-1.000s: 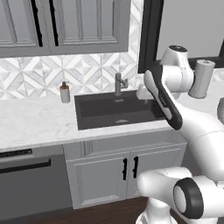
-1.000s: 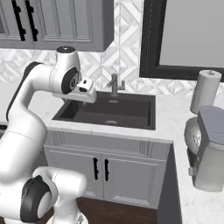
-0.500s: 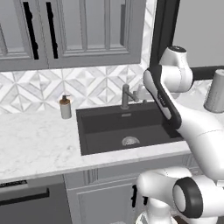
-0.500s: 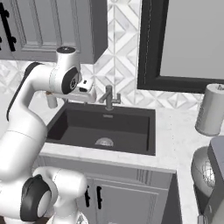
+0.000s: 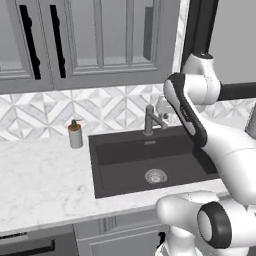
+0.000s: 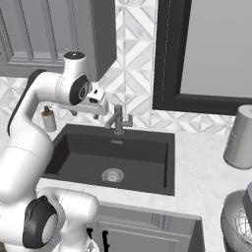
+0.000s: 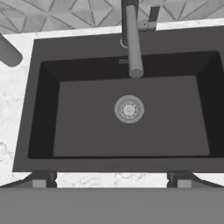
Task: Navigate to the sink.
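Sink (image 7: pixel 131 127) sits directly below claw (image 7: pixel 111 178); fingertips appear spread, empty. Soap bottle (image 5: pixel 75 135) label possibly blank; unreadable.

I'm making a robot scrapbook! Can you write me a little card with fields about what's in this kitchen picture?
sink: dark basin, sunk in the white counter
drain: round, silver, mid-basin
faucet: grey, at the back rim
soap bottle: on the counter, left of the sink
gripper: above the sink, open, holding nothing
paper towel roll: upright, right of the sink
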You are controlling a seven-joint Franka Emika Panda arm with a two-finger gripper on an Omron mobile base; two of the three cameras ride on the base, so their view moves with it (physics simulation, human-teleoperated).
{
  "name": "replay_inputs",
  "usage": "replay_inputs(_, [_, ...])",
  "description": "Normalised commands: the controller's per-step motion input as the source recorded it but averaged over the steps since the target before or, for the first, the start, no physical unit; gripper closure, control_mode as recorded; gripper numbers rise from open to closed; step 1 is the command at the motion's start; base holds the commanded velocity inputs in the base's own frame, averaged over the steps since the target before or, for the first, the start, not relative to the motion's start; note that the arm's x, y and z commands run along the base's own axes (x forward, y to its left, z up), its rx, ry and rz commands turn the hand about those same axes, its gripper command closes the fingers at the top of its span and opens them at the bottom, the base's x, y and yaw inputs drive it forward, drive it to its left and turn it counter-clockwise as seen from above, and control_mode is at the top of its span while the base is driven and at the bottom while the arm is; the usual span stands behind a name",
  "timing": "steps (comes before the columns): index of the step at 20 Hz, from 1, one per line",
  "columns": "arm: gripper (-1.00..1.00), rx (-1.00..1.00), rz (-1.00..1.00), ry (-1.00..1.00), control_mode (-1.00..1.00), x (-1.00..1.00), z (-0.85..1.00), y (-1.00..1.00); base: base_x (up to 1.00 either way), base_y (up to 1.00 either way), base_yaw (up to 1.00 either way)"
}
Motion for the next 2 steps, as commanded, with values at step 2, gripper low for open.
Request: replay_inputs(2, [-1.0, 0.0, 0.0, 0.0, 1.0, 0.0, 0.0, 0.0, 0.49, 0.0, 0.0])
